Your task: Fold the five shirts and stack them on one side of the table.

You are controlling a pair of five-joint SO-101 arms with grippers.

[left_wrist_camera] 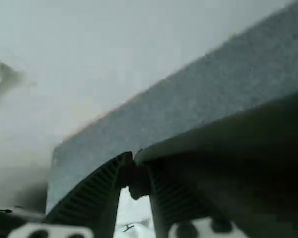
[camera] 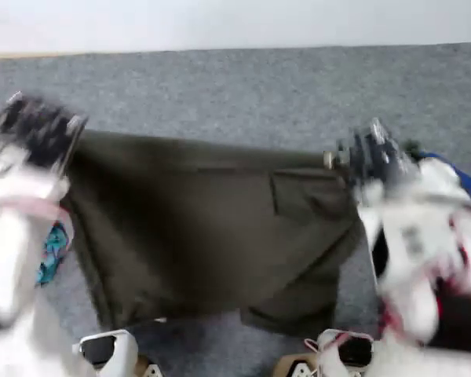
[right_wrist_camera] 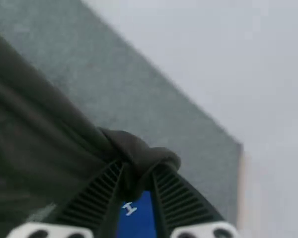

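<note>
A dark olive shirt (camera: 212,228) hangs stretched above the grey table, held up by its two top corners. My left gripper (camera: 67,133) is shut on the corner at the left of the high view; in the left wrist view the fabric edge (left_wrist_camera: 223,148) runs out from between the fingers (left_wrist_camera: 102,186). My right gripper (camera: 341,161) is shut on the other corner, and the bunched cloth (right_wrist_camera: 139,156) is pinched in my right gripper (right_wrist_camera: 135,186) in the right wrist view. The shirt's lower edge droops toward the arm bases.
A blue shirt (camera: 463,181) lies at the right edge behind the right arm, and its blue (right_wrist_camera: 134,218) shows under the right fingers. A turquoise patterned cloth (camera: 53,251) lies at the left beside the left arm. The far strip of the grey table (camera: 243,94) is bare.
</note>
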